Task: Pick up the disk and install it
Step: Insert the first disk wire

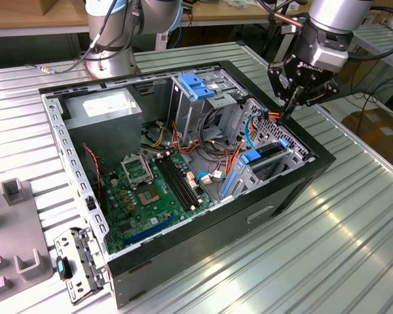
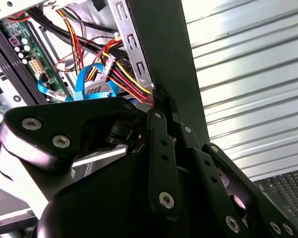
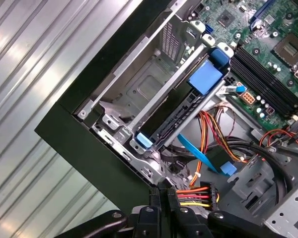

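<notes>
The ribbed aluminium bench filled most of the exterior view, its slats bright with glare, and an open black computer case lay on its side at the middle of it. The pincer hung at about two o'clock from the case's centre, just over the rim beside the drive cage. Its fingers were closed with a power cable between them, as both wrist views showed. The disk sat at about three o'clock in the case, edge-on in the grey cage, with its blue rail ends showing. In the first wrist view it appeared as a dark slab between the cage walls, apart from the fingertips. The red, yellow and black cable bundle ran between the fingertips. The green motherboard covered the case floor towards seven o'clock. The grey power-supply box lay at eleven o'clock and a blue latch topped the cage at twelve. Grey fixture blocks and a loose metal bracket rested on the bench at about eight o'clock. The arm's base stood at eleven o'clock behind the case, with a wooden worktop beyond it and a cardboard box at three o'clock, off the bench.
</notes>
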You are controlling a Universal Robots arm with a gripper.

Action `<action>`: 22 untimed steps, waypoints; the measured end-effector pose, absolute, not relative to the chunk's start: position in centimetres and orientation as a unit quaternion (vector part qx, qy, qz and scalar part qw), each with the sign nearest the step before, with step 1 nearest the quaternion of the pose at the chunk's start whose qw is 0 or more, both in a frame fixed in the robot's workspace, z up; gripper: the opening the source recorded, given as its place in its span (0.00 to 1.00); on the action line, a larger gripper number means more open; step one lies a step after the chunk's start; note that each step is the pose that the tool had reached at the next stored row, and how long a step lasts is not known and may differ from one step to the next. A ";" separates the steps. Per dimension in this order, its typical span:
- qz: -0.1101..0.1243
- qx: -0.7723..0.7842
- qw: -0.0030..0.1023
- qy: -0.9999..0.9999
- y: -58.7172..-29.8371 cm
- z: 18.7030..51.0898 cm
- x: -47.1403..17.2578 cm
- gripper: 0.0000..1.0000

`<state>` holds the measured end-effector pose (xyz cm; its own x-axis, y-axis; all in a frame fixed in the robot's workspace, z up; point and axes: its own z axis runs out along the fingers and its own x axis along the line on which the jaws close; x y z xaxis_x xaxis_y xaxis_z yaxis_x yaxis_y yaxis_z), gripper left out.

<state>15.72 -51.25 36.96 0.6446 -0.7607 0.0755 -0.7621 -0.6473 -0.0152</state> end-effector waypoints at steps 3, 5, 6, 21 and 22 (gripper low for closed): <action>0.037 0.901 0.009 -0.433 -51.2 37.0 15.7 0.17; 0.037 0.899 0.010 -0.436 -51.2 37.0 15.5 0.17; 0.037 0.899 0.010 -0.436 -51.3 37.0 15.4 0.17; 0.037 0.880 0.011 -0.474 -51.3 36.9 14.5 0.17; 0.037 0.877 0.011 -0.479 -51.3 36.9 14.5 0.17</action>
<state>14.52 -51.25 36.94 0.5375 -0.8399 0.0755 -0.8415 -0.5400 -0.0153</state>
